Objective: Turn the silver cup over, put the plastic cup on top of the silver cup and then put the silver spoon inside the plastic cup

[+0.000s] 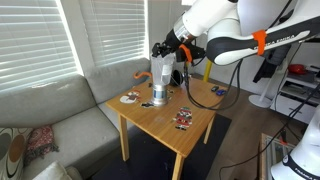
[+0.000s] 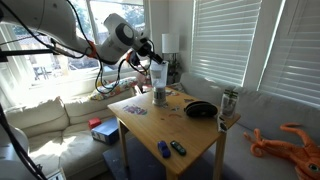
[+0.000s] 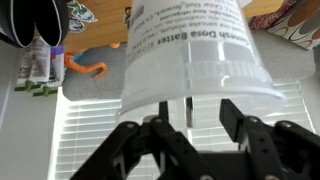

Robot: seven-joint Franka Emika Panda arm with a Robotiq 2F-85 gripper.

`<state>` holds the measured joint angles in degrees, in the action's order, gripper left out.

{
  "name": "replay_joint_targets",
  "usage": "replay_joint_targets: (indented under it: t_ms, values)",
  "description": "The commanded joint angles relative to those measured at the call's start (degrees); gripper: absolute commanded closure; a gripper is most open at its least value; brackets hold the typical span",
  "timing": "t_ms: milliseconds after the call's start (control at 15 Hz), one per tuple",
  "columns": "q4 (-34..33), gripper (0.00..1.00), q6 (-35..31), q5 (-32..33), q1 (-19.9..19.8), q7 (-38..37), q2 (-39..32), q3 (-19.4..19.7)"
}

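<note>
plastic cup (image 1: 161, 68) on silver cup (image 1: 160, 94), on table (image 1: 185, 135), sofa (image 1: 60, 120) beside table

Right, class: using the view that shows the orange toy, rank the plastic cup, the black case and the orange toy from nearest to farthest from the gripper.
1. Plastic cup: just below the gripper, at the table's far side.
2. Black case: on the table, toward the sofa.
3. Orange toy: off the table, on the sofa.

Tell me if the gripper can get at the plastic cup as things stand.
Likely yes: the gripper sits right at the rim of the plastic cup, which stands on the silver cup, with nothing between them.
</note>
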<state>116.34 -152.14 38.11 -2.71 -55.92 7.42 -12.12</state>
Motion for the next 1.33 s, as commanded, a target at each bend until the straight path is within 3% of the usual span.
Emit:
replay_joint_targets:
  t_ms: [0,267,467,600,800,1000,1133,1267]
  values:
    - [-0.6,0.72,1.3,0.4,0.0,-2.1,0.7,-0.5]
    - [-0.7,0.83,1.4,0.3,0.0,-2.6,1.0,-0.5]
    - [-1.3,0.76,1.5,-0.1,0.1,-2.8,2.0,-0.4]
    - [-2.2,0.51,2.2,-1.9,0.3,-1.8,3.3,-0.2]
    - [-4.2,0.35,6.0,-10.5,2.6,4.1,5.1,1.8]
    - [-8.2,0.15,17.4,-20.8,3.8,13.1,6.9,2.8]
    - [-11.2,0.01,24.4,-21.9,3.1,15.9,7.7,2.7]
    - [-13.4,0.0,29.7,-21.5,2.5,18.0,8.2,2.6]
